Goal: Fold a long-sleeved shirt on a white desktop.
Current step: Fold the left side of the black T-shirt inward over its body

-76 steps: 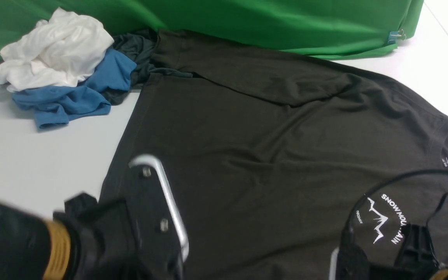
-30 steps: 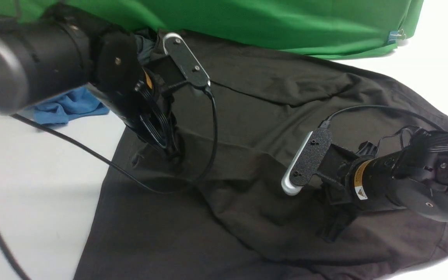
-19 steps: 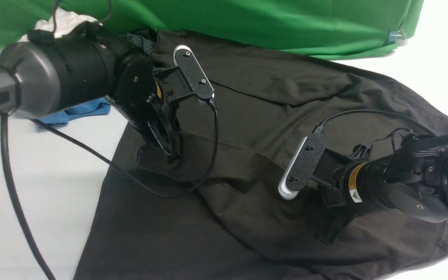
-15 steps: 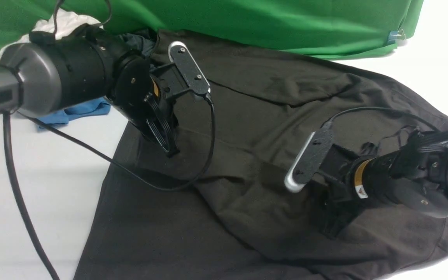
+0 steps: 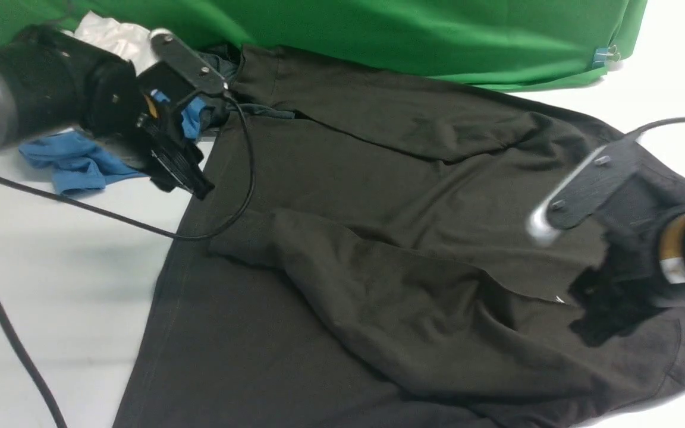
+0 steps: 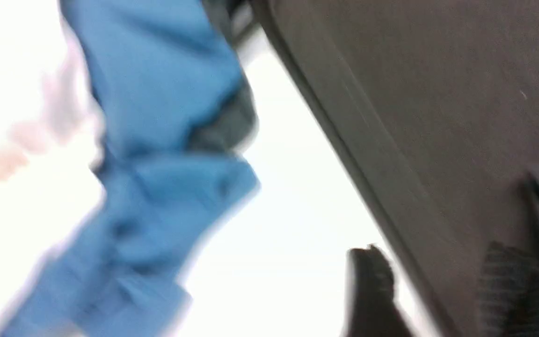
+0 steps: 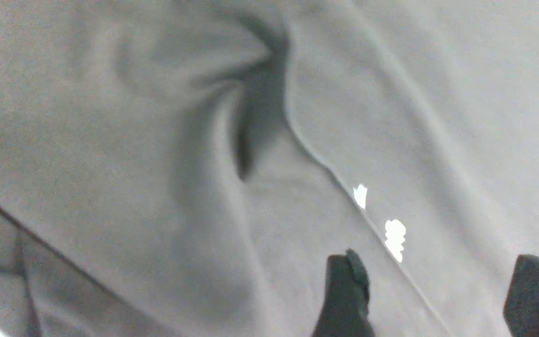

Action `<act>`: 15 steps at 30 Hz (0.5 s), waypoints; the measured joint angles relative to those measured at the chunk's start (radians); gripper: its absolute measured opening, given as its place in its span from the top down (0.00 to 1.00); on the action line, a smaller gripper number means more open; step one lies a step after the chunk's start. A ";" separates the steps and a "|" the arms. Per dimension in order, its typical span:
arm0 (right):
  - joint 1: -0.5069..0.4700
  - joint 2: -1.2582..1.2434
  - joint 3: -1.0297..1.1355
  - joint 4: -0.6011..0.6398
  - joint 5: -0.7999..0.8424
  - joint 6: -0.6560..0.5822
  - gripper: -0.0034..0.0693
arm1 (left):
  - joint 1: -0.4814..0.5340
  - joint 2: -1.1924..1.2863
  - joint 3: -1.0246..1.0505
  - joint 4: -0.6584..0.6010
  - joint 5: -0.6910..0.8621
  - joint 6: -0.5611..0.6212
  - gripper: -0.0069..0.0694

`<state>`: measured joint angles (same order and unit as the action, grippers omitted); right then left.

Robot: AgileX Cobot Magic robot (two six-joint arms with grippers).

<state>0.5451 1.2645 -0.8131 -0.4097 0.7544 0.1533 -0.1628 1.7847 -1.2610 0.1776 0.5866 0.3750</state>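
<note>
Front and wrist views of the desk (image 5: 51,285), read from left to right. At far left, the left hand (image 5: 191,178) sits over the left edge of the long-sleeved shirt (image 5: 378,238). In its wrist view the left hand (image 6: 438,290) has its fingers (image 6: 372,281) spread apart, with one over bare desk (image 6: 297,187) and the other over the dark cloth (image 6: 438,93), and it grips nothing. Behind it lie a blue garment (image 5: 81,166) and a crumpled white garment (image 5: 110,38), against the green backdrop (image 5: 378,30). A black cable (image 5: 110,217) trails from the arm across the desk. The shirt is spread over the middle and right of the desk, with a thick flap of its own cloth lying diagonally across the body. At right, blurred, the right hand (image 5: 604,315) is above that flap. Its wrist view shows the right hand (image 7: 438,299) wide open and empty, with small white marks (image 7: 393,234) at the fold's edge.
</note>
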 joint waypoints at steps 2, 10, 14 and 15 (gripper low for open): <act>0.000 -0.081 0.000 0.048 0.016 0.015 0.31 | 0.003 -0.001 0.000 -0.237 0.122 0.142 0.76; 0.000 -0.157 0.000 0.144 -0.019 0.007 0.31 | 0.004 0.023 0.000 -0.343 0.235 0.233 0.75; 0.000 -0.157 0.000 0.147 -0.028 0.006 0.31 | 0.005 0.058 0.000 -0.340 0.190 0.206 0.54; 0.000 -0.157 0.000 0.147 -0.028 0.005 0.31 | 0.005 0.068 0.000 -0.340 0.180 0.194 0.50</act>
<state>0.5451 1.1074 -0.8131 -0.2628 0.7260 0.1586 -0.1582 1.8528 -1.2610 -0.1621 0.7664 0.5690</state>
